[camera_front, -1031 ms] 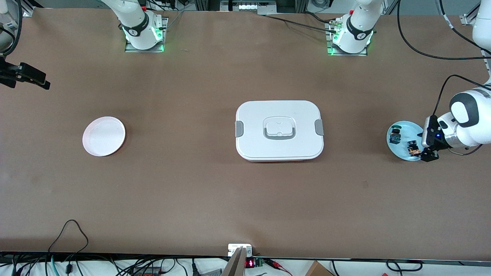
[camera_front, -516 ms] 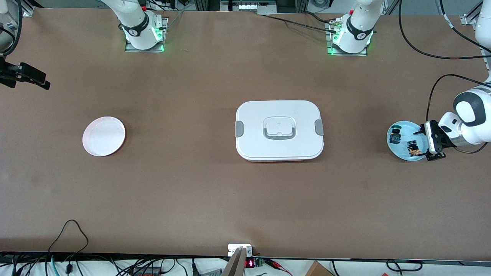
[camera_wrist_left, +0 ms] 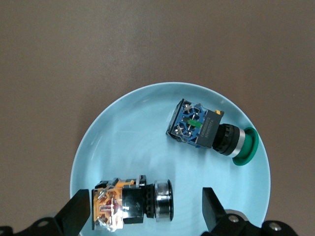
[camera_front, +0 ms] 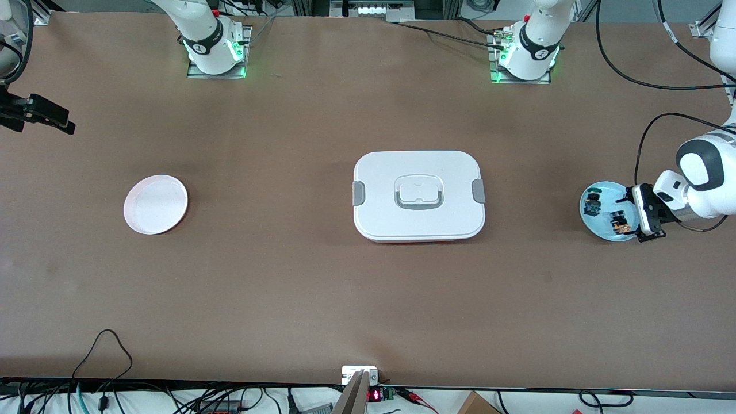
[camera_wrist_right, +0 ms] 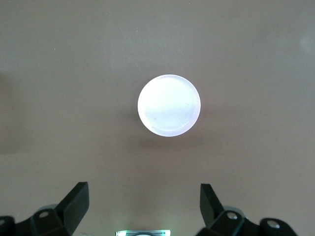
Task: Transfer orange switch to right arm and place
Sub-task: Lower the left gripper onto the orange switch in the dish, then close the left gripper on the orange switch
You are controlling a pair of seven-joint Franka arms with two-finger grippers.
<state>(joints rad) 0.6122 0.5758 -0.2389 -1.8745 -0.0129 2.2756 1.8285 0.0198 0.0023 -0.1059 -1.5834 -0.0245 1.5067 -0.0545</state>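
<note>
The orange switch (camera_front: 620, 228) lies on its side on the light blue plate (camera_front: 604, 192) at the left arm's end of the table. In the left wrist view the switch (camera_wrist_left: 129, 202) shows its orange-tan body, black middle and silver ring. My left gripper (camera_wrist_left: 145, 214) is open just above the plate (camera_wrist_left: 138, 132), one finger on each side of the switch, touching neither end; it also shows in the front view (camera_front: 633, 219). My right gripper (camera_wrist_right: 143, 201) is open and empty, waiting high over the table above the white plate (camera_wrist_right: 169, 105).
A switch with a blue-green body and green button (camera_wrist_left: 209, 132) lies on the same blue plate (camera_front: 591, 204). A white lidded box (camera_front: 418, 195) sits mid-table. The white plate (camera_front: 155, 204) lies toward the right arm's end.
The left wrist has turned and shifted a little over the blue plate, bringing its open fingers around the orange switch. The right arm has not moved.
</note>
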